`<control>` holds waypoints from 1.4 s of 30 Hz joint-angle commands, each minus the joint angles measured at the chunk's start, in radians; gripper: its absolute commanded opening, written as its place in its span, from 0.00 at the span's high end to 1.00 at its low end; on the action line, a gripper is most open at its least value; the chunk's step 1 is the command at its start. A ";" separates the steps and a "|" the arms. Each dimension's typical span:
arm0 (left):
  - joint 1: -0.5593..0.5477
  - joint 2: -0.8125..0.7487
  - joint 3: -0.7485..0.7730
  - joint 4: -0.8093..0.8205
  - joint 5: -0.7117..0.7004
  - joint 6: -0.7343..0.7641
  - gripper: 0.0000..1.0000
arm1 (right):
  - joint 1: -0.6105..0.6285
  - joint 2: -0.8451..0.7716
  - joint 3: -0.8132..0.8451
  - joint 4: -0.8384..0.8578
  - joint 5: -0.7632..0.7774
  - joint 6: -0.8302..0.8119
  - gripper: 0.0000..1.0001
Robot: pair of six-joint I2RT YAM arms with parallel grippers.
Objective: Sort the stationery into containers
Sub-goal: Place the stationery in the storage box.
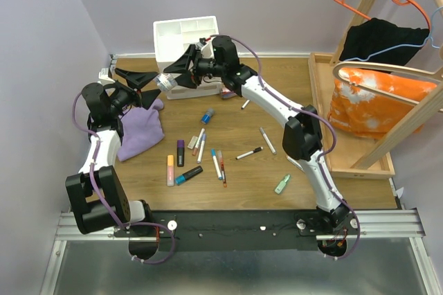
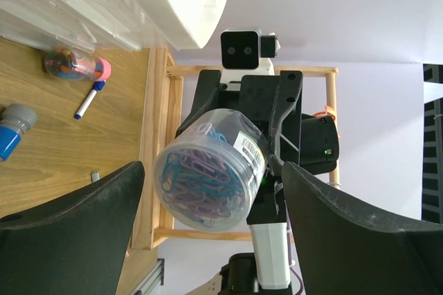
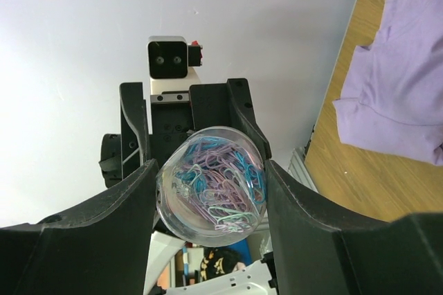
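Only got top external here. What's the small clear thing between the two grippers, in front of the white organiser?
Observer: A clear round tub of paper clips, packed with blue, purple and pale green ones.
Operator: Which arm has it?
Observer: The right gripper. In its wrist view both fingers press against the tub's sides.
Operator: And left?
Observer: The left gripper is open. Its wrist view shows a small gap between each finger and the tub.
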 commanded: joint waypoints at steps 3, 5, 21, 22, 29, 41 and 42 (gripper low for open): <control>0.006 -0.023 0.003 -0.019 -0.002 0.000 0.11 | 0.032 0.040 0.050 0.036 -0.005 0.034 0.99; 0.006 -0.021 0.000 -0.017 -0.003 0.000 0.12 | 0.033 0.047 0.059 0.034 -0.004 0.034 0.99; 0.021 -0.055 -0.022 -0.056 0.006 0.014 0.15 | 0.024 0.082 0.107 0.073 0.019 0.028 0.99; 0.020 -0.056 -0.023 -0.057 0.007 0.015 0.15 | 0.021 0.086 0.110 0.073 0.019 0.025 0.99; 0.027 -0.060 -0.035 -0.074 0.009 0.032 0.22 | 0.015 0.082 0.104 0.076 0.018 0.025 0.99; 0.050 -0.049 -0.020 -0.065 0.000 0.049 0.52 | 0.027 0.060 0.067 0.019 0.027 0.011 0.65; 0.052 -0.049 -0.006 -0.054 0.001 0.051 0.59 | 0.027 0.053 0.056 0.012 0.027 0.005 0.60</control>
